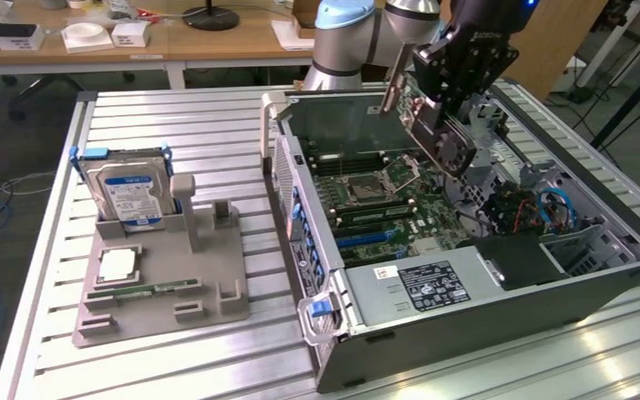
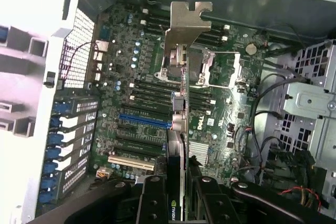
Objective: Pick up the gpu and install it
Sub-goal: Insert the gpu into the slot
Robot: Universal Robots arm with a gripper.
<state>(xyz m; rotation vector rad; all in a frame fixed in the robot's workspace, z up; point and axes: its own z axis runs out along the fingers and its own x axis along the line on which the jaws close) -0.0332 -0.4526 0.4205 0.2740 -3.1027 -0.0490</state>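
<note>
The gpu (image 1: 415, 112) is a green card with a black cooler and a silver end bracket (image 2: 185, 24). It hangs tilted above the open computer case (image 1: 587, 292). My gripper (image 1: 453, 125) is shut on it from above. In the wrist view the gpu (image 2: 181, 124) shows edge-on between my black fingers (image 2: 152, 203), over the motherboard (image 2: 131, 77). The card sits clear of the board, high above the blue slot (image 2: 144, 121) and its neighbours.
A grey fixture (image 1: 164, 283) on the slatted metal table holds a hard drive (image 1: 129, 193), a processor chip (image 1: 117, 265) and a memory strip (image 1: 147, 290). Inside the case are a power supply (image 1: 420, 287), cables (image 1: 542, 208) and drive cages (image 2: 310, 103).
</note>
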